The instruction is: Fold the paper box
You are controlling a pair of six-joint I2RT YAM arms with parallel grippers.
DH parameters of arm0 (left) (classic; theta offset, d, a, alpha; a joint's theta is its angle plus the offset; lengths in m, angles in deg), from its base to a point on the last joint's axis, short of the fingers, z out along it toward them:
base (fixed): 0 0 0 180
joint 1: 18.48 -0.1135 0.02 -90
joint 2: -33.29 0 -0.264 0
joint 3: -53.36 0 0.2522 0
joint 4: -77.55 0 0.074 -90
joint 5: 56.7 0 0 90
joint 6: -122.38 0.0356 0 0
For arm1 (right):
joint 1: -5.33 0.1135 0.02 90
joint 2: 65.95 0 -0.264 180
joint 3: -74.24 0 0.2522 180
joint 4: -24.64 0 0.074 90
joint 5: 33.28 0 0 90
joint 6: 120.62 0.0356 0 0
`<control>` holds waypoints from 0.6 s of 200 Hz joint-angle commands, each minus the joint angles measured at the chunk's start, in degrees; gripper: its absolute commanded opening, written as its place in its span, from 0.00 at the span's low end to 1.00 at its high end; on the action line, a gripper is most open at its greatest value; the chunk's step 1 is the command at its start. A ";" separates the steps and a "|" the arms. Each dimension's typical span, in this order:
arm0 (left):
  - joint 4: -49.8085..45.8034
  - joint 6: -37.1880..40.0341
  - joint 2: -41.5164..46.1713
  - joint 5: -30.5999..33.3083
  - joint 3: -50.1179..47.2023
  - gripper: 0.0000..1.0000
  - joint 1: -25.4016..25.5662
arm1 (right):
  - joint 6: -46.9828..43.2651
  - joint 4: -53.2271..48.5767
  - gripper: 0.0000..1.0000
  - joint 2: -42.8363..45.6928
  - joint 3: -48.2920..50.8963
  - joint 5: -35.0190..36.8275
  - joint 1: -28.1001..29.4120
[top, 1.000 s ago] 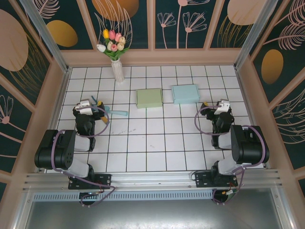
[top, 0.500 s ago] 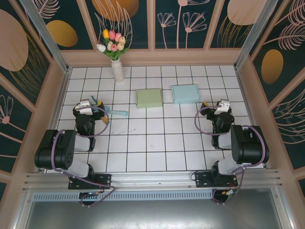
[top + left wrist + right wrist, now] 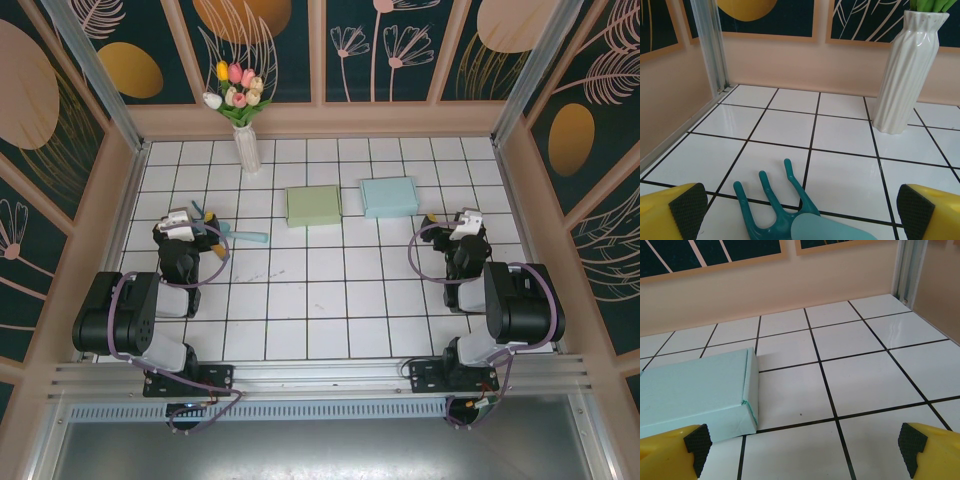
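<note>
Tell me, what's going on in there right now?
Both open, empty: left gripper, right gripper. Untouched on tiles: green box, blue box, apart. Nearby: teal fork just ahead of left gripper, vase beyond.

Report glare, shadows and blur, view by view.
Top external: even light, sharp throughout. Left wrist: soft sheen on the tiles at far left; vase crisp. Right wrist: glossy sheen on the far right tiles; blue box throws a faint shadow rightward.

We log the left arm (image 3: pixel 120 315) and right arm (image 3: pixel 520 300) folded back near their bases, wrists low; left gripper (image 3: pixel 800 206) jaws spread wide, empty; right gripper (image 3: pixel 805 444) likewise wide apart, empty.
</note>
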 commanded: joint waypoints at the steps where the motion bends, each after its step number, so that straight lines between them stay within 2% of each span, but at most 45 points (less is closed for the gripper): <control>1: 0.48 0.65 -0.05 -0.65 0.78 0.99 -0.33 | -0.98 1.04 0.99 -0.45 -1.04 -1.20 0.26; 120: -1.21 0.47 -0.72 -1.14 2.02 0.99 -0.51 | -0.99 1.03 0.99 -0.44 -1.08 -1.20 0.25</control>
